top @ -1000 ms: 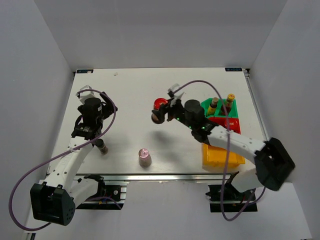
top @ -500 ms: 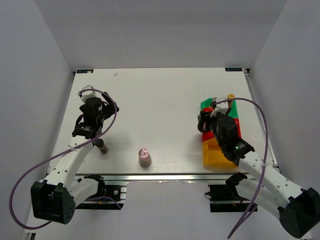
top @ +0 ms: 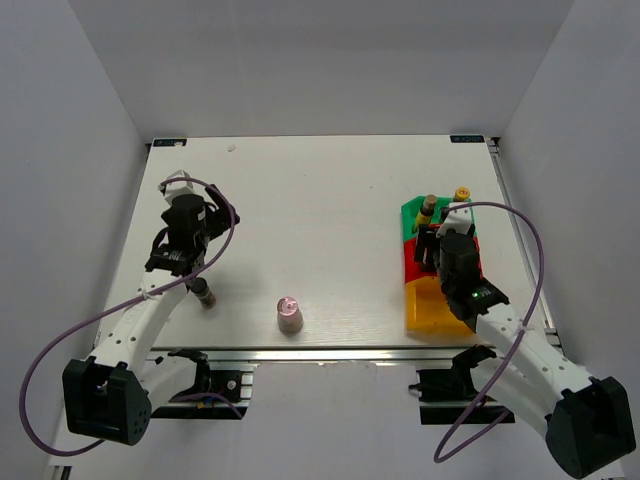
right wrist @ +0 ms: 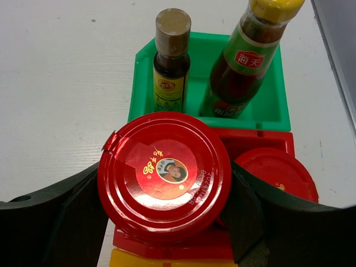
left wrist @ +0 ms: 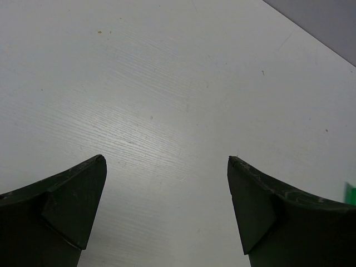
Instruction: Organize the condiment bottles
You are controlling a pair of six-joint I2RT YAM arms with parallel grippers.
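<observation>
**tabletop_tom:** What's the surface and room like on your end?

**yam_op:** I've got a white wood-grain bench (top: 320,190) with plain grey walls (top: 300,60) on three sides. The green bin (right wrist: 139,94), red bin (right wrist: 247,136) and yellow bin (top: 430,312) sit in a touching row near the right edge, green farthest from me.

**tabletop_tom:** Any space to move?

**yam_op:** Loads, the middle and back of the bench are wide open. The pink-capped pale bottle (top: 289,315) stands alone near the front edge. The thin dark bottle (top: 204,294) is just beside my left arm. My left claw (left wrist: 166,161) is spread apart with only bare bench under it.

**tabletop_tom:** And the right?

**yam_op:** My right claw (right wrist: 164,186) is clamped on a red-lidded jar (right wrist: 164,167) over the red bin, next to the second red-lidded jar (right wrist: 278,172), which is partly hidden. I can't tell if the held jar is touching down yet. The yellow-labelled brown bottle (right wrist: 169,67) and the yellow-capped dark sauce bottle (right wrist: 239,72) stand upright in the green bin. The overhead camera barely shows the jars because the arm covers them.
</observation>
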